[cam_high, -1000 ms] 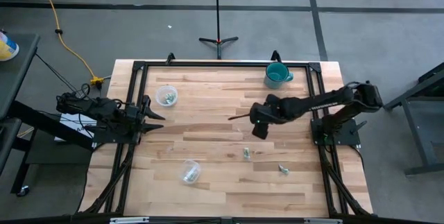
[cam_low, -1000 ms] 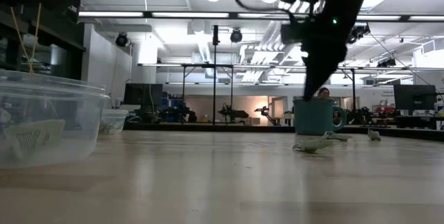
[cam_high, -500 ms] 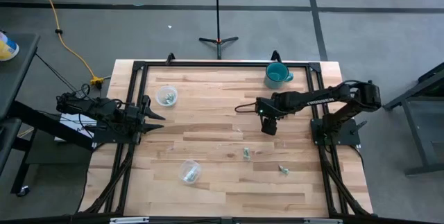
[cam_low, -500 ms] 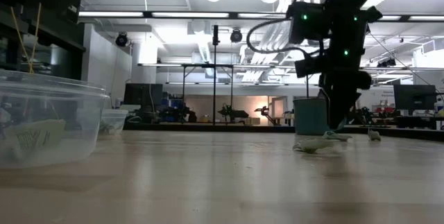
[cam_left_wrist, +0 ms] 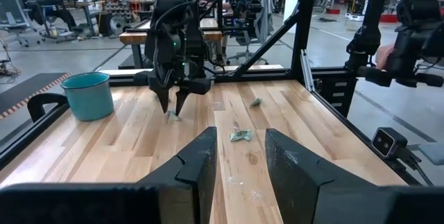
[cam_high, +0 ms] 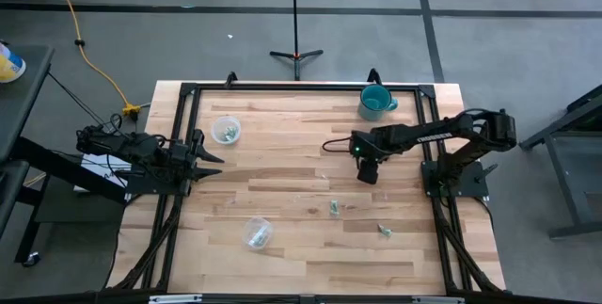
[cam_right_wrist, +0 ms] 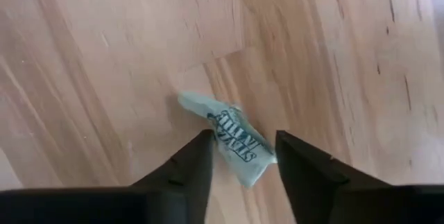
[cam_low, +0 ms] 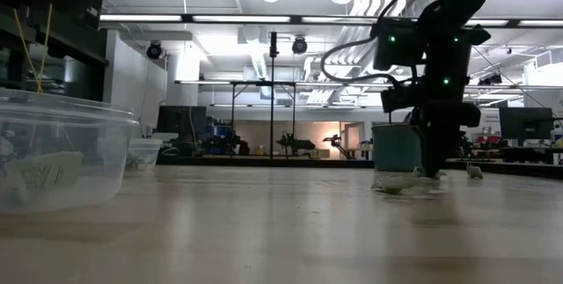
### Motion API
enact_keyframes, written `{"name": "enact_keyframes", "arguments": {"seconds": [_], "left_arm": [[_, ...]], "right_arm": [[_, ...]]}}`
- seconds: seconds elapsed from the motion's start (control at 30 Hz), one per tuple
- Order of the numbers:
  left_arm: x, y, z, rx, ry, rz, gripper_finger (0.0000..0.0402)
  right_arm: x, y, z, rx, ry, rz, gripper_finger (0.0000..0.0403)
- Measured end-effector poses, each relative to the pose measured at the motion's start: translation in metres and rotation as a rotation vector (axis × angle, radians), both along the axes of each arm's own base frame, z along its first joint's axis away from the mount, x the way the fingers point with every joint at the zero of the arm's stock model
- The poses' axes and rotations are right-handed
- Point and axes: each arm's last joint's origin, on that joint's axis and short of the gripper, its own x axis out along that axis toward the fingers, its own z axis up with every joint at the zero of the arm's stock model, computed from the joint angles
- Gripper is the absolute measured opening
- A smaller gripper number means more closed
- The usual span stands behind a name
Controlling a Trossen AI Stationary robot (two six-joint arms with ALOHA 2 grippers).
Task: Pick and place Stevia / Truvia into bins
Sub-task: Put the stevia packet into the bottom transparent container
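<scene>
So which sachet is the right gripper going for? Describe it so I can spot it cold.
Start at the teal mug in the table's far right corner and follow the right arm to the right gripper, which points down at the wood, open. The sachet lies flat between its fingertips; two other sachets lie farther toward the near edge, unattended.

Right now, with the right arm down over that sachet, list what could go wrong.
1. The right tool is open astride a crumpled Stevia sachet lying flat on the table; closing may scrape wood or only pinch a corner.
2. The clear cups stand far across the table, so a weak grip could drop it in transit.
</scene>
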Motion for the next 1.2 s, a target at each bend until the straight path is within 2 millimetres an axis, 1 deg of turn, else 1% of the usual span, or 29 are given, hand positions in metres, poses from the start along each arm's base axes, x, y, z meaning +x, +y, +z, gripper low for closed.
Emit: {"name": "enact_keyframes", "arguments": {"seconds": [0.27, 0.33, 0.4, 0.5, 0.6, 0.67, 0.73, 0.8, 0.9, 0.97, 1.07, 1.2], "left_arm": [[0.000, 0.000, 0.000, 0.000, 0.000, 0.002, 0.0156], [0.000, 0.000, 0.000, 0.000, 0.000, 0.005, 0.0156], [0.000, 0.000, 0.000, 0.000, 0.000, 0.007, 0.0156], [0.000, 0.000, 0.000, 0.000, 0.000, 0.008, 0.0156], [0.000, 0.000, 0.000, 0.000, 0.000, 0.008, 0.0156], [0.000, 0.000, 0.000, -0.004, 0.000, 0.009, 0.0156], [0.000, 0.000, 0.000, -0.008, 0.001, 0.011, 0.0156], [0.000, 0.001, 0.000, -0.007, 0.001, 0.027, 0.0156], [0.000, 0.001, 0.000, -0.008, 0.001, 0.045, 0.0156], [0.000, 0.002, 0.000, -0.007, 0.001, 0.055, 0.0156], [0.000, 0.002, 0.000, -0.017, 0.003, 0.056, 0.0156], [0.000, 0.002, 0.000, -0.021, 0.005, 0.062, 0.0156]], "right_arm": [[0.002, 0.001, 0.000, 0.026, -0.025, 0.004, 0.0015], [0.005, 0.002, 0.001, 0.054, -0.059, -0.007, 0.0008], [0.012, 0.005, 0.003, 0.077, -0.135, -0.009, 0.0014], [0.030, 0.015, 0.010, 0.130, -0.329, 0.027, 0.0005], [0.051, 0.035, 0.025, 0.161, -0.569, 0.075, 0.0005], [0.061, 0.050, 0.035, 0.167, -0.711, 0.094, 0.0005], [0.068, 0.069, 0.044, 0.140, -0.824, 0.138, 0.0002], [0.075, 0.089, 0.050, 0.101, -0.894, 0.175, 0.0003], [0.094, 0.117, 0.055, 0.054, -0.926, 0.250, 0.0002], [0.111, 0.133, 0.056, 0.048, -0.931, 0.294, 0.0002], [0.139, 0.148, 0.057, 0.056, -0.948, 0.339, 0.0001], [0.177, 0.162, 0.062, 0.091, -0.967, 0.412, 0.0001]]}}
